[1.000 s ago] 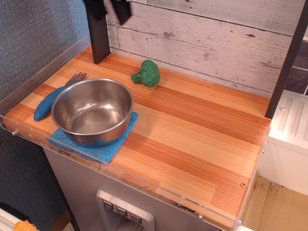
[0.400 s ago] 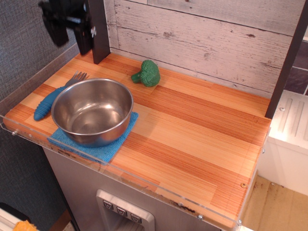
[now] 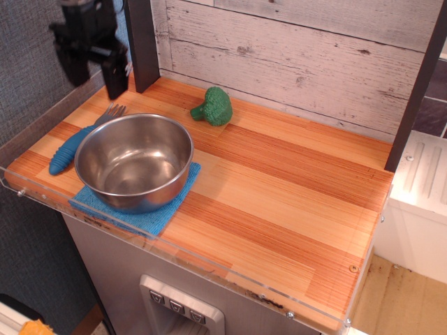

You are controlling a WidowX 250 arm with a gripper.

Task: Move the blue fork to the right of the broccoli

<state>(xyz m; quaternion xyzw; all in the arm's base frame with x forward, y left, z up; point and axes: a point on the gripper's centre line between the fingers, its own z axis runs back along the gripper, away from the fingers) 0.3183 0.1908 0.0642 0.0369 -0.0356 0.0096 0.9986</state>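
Observation:
The blue fork (image 3: 73, 145) lies on the wooden counter at the far left, its grey tines pointing to the back, pressed close to the left side of the steel bowl (image 3: 134, 161). The dark green broccoli (image 3: 214, 106) sits near the back wall, behind and to the right of the bowl. My black gripper (image 3: 92, 75) hangs open and empty above the counter's back left corner, over the fork's tines and clear of them.
The bowl rests on a flat blue cloth (image 3: 143, 211) at the front left. A clear plastic rim (image 3: 42, 115) edges the left and front. A dark post (image 3: 142, 43) stands at the back left, another (image 3: 416, 91) at the right.
The gripper has come from the top edge near the dark post, left and down, to above the fork's tines. Fork, bowl and broccoli have not moved.

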